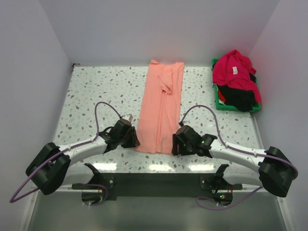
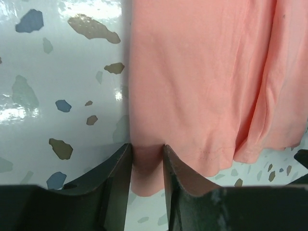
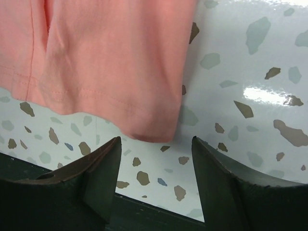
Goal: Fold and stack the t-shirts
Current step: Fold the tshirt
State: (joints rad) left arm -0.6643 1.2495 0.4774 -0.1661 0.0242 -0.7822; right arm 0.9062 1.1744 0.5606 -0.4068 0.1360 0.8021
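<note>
Nearest the arms, the left claw [image 1: 126,135] was closing on the near left corner of the salmon-pink t-shirt [image 1: 161,110]. The right claw [image 1: 180,142] stood released at the near right corner, its jaws wide and nothing between them.

The shirt lay on the table [image 1: 96,91] as a long narrow strip folded lengthwise, its hem [image 1: 153,150] toward the arms and its neck end at the far edge. Thin, limp knit like this would probably weigh next to nothing and sag wherever it was not supported. It would likely slide easily on the glossy speckled top. The two hem corners looked like the sensible places to hold it, each pinch catching every layer so the fold would travel as one.

The overhead view showed the whole strip, a sleeve turned in near its far end, and both arms flanking the hem, but not what the fingers were doing. The left wrist view filled that in: cloth was bunched in the narrow gap between the fingers [image 2: 122,163], and the hem scalloped away to the right. The right wrist view showed the stitched corner [image 3: 154,132] lying flat on the table just beyond the fingertips, apart from them.

Only the overhead view reached the far right corner. There a crimson t-shirt [image 1: 226,77] with a white label [image 1: 235,70] was heaped over a black t-shirt [image 1: 238,96] in a green bin [image 1: 219,103], both unfolded.
</note>
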